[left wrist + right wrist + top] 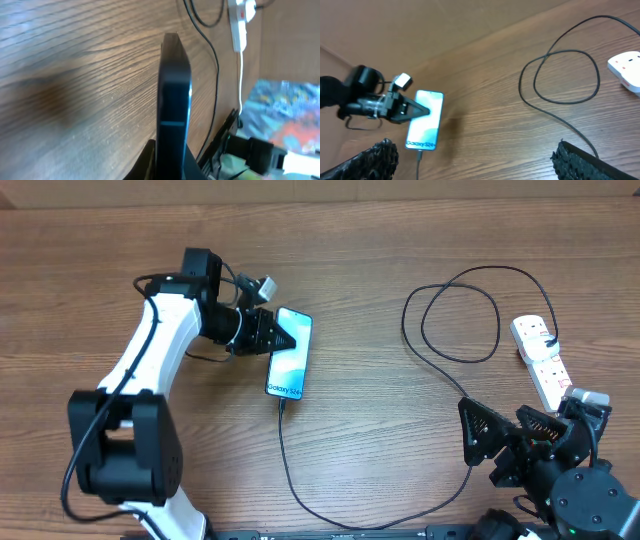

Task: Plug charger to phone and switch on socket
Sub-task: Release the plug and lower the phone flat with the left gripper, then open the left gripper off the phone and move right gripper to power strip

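Right gripper (508, 432), jaws spread and empty by the wooden table's (380, 260) right edge, sits just short of the white elongated power strip (540, 356), whose long axis runs toward the far edge; the left gripper (272, 332) pinches the slim blue-screened phone (291, 358) mid-table.

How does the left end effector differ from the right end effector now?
The left end effector is shut on the phone at its edge; the right end effector stands wide open, holding nothing. The left end effector is far from the socket; the right end effector is near it. Both have dark fingers.
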Robot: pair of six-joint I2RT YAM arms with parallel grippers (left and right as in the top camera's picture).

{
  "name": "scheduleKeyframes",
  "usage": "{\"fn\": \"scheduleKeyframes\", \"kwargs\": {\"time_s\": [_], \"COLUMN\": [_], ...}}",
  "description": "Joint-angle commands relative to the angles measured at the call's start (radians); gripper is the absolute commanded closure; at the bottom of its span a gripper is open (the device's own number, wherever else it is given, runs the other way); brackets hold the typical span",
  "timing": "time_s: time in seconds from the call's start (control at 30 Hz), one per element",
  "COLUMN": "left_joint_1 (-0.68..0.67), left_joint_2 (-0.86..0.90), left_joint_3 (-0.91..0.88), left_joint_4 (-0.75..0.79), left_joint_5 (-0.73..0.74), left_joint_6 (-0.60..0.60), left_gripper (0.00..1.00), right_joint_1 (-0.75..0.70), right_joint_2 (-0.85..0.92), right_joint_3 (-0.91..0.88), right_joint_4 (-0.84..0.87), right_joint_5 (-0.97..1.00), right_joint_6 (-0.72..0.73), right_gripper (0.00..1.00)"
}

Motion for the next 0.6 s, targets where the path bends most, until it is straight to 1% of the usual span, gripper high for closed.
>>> {"fn": "scheduleKeyframes", "kwargs": {"time_s": [0.0,0.07,0.13,0.23,0.37,0.4,0.47,0.57], "left_joint_1": [-0.008,-0.012,-0.013,-0.013,-0.011,-0.012,-0.013,-0.010], "left_joint_2": [0.063,0.091,0.138,0.167,0.171,0.171,0.171,0.171], "left_joint_3": [-0.037,-0.060,-0.091,-0.133,-0.212,-0.226,-0.261,-0.296], "left_joint_4": [0.031,0.055,0.090,0.150,0.270,0.293,0.345,0.373], "left_joint_5": [0.103,0.098,0.098,0.079,-0.003,-0.015,-0.033,-0.071], "left_joint_6": [0.139,0.137,0.060,-0.010,-0.179,-0.203,-0.230,-0.229], "left_gripper": [0.96,0.95,0.96,0.96,0.96,0.96,0.96,0.96], "right_joint_1": [-0.002,-0.002,-0.002,-0.002,-0.002,-0.002,-0.002,-0.002], "right_joint_2": [0.005,0.005,0.005,0.005,0.005,0.005,0.005,0.005], "right_joint_3": [0.005,0.005,0.005,0.004,0.005,0.005,0.005,0.005], "right_joint_4": [0.008,0.007,0.003,-0.008,-0.038,-0.042,-0.051,-0.068], "right_joint_5": [0.000,-0.018,-0.029,-0.029,-0.028,-0.028,-0.028,-0.027], "right_joint_6": [0.018,0.018,0.018,0.018,0.018,0.018,0.018,0.032], "right_gripper": [0.00,0.00,0.00,0.00,0.00,0.00,0.00,0.00]}}
